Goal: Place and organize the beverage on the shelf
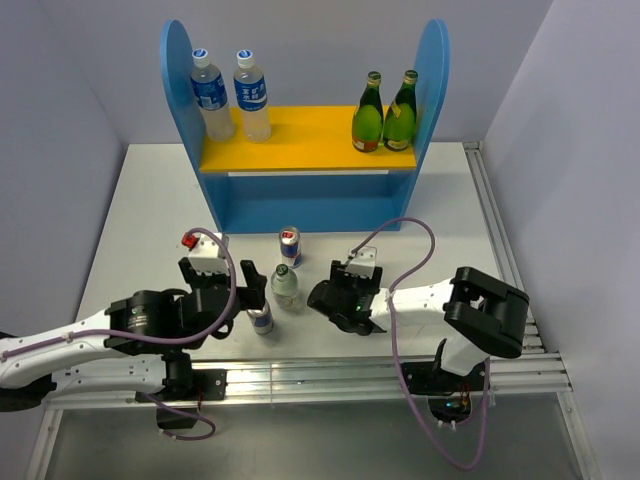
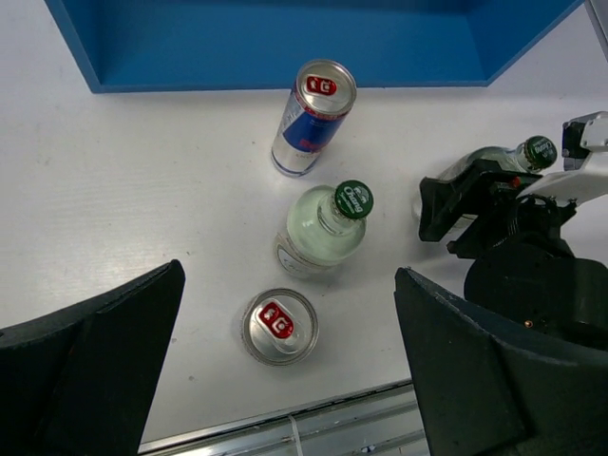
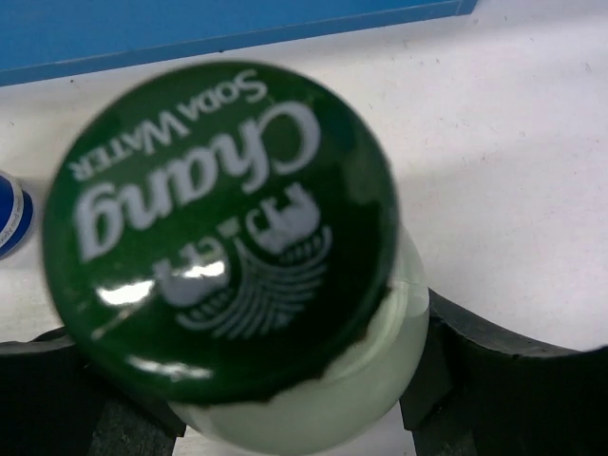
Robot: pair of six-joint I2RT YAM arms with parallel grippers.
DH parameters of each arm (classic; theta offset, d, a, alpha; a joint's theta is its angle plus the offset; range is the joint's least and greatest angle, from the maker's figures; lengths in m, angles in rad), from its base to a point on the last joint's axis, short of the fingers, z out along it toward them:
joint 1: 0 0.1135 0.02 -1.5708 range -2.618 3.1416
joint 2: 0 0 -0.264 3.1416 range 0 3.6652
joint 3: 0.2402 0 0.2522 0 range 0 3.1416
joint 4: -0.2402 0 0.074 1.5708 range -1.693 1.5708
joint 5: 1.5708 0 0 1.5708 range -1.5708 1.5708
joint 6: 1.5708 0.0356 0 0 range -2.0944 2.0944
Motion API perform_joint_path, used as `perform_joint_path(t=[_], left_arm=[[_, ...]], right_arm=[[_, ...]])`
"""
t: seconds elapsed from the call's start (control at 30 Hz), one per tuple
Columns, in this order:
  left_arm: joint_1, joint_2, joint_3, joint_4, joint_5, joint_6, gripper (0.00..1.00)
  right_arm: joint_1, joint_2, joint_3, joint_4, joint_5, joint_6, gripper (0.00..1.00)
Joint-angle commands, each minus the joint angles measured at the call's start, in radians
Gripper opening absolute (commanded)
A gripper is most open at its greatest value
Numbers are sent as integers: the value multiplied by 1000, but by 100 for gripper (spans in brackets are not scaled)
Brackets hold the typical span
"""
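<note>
The shelf (image 1: 300, 190) holds both water bottles (image 1: 211, 95) on its top board. My right claw (image 1: 337, 297) clamps one green-capped bottle (image 3: 228, 247), ready for lifting. My left claw (image 1: 221, 275) hangs released over the near can (image 2: 279, 326) on the desk (image 1: 140, 220).

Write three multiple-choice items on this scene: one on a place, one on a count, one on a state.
1. Where do the two water bottles stand? A. Left end of the yellow board. B. In the right claw. C. On the lower level.
2. How many cans stand on the table? A. One. B. Two. C. Four.
3. How is the left claw? A. Shut on a can. B. Shut on a bottle. C. Open.
A: both stand by the shelf's left panel. B: one near the shelf, one farther from it. C: its fingers gape wide over the near can.
</note>
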Motion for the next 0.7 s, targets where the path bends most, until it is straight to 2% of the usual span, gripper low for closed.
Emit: perform_joint_path(t=[0.0, 0.07, 0.2, 0.33, 0.47, 0.67], left_arm=[[-7, -11, 59, -52, -72, 31, 99], [-7, -13, 67, -59, -80, 39, 99], [-7, -28, 47, -29, -69, 52, 100], [-7, -42, 52, -47, -77, 37, 99], [-7, -59, 44, -41, -75, 43, 99], [-7, -56, 52, -70, -91, 19, 99]], right_arm=[[-23, -11, 50, 68, 64, -56, 4], [-40, -28, 68, 61, 60, -78, 0], [-90, -71, 108, 105, 52, -195, 0], [-196, -89, 131, 223, -8, -332, 0], [-294, -44, 203, 329, -64, -432, 0], [-466, 90, 349, 363, -181, -483, 0]])
